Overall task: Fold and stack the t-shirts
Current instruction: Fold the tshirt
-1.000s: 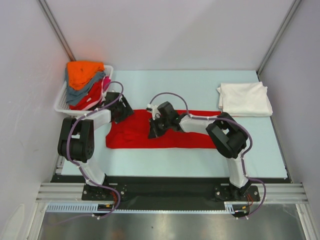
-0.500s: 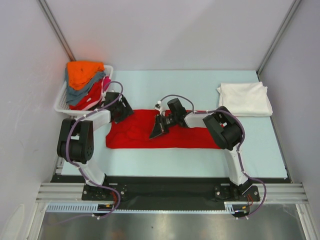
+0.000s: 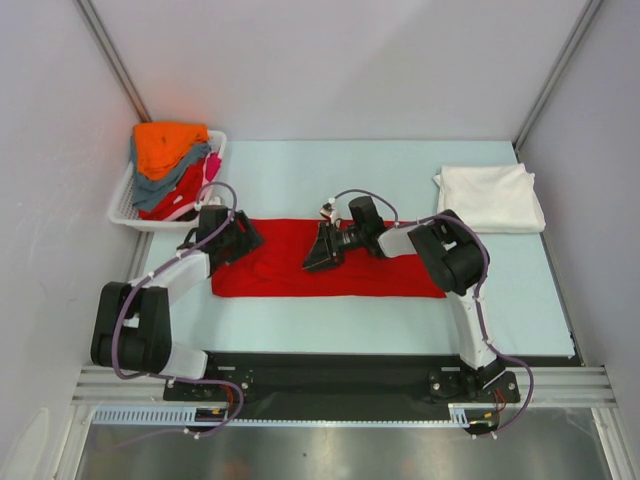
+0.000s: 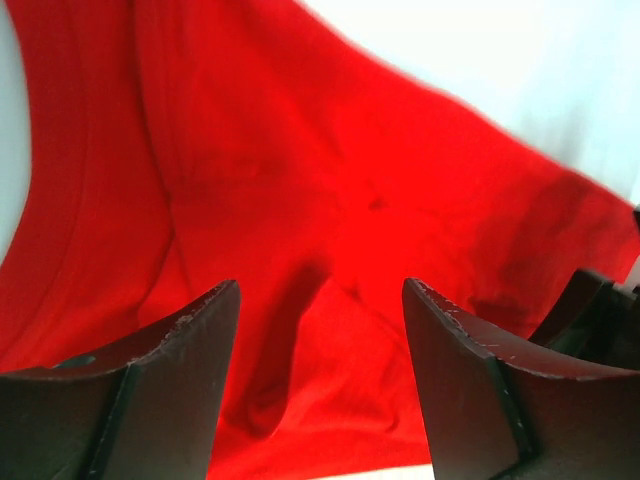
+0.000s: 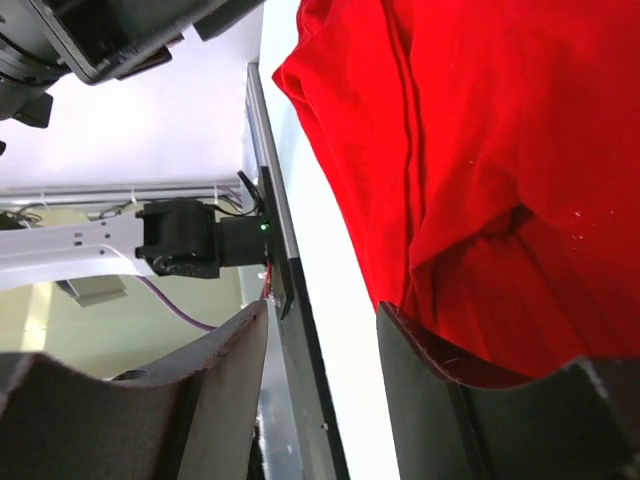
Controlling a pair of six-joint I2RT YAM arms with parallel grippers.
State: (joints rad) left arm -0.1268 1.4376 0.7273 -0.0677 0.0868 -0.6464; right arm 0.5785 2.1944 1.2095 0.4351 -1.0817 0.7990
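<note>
A plain bright red t-shirt (image 3: pixel 385 275) lies on the mat as a long flat strip, folded lengthwise. My left gripper (image 3: pixel 243 243) hovers open over its left end, with wrinkled red cloth (image 4: pixel 300 150) below the spread jaws. My right gripper (image 3: pixel 316 258) is open over the strip's middle, near its front edge. The red cloth (image 5: pixel 480 120) lies beside one finger, and nothing is between the jaws. A folded cream-white t-shirt (image 3: pixel 490 198) rests at the back right. Orange (image 3: pixel 168 143), grey-teal (image 3: pixel 160 182) and red t-shirts (image 3: pixel 185 190) are piled in the basket.
The white mesh basket (image 3: pixel 120 205) stands at the back left corner, close to my left arm. The pale blue mat (image 3: pixel 300 170) covers the table, with walls on three sides. A black rail (image 3: pixel 330 365) runs along the near edge by the arm bases.
My right gripper has opened and let go of the red t-shirt, which now lies as a flat strip. My left arm has swung lower and its gripper shifted nearer along the shirt's left end.
</note>
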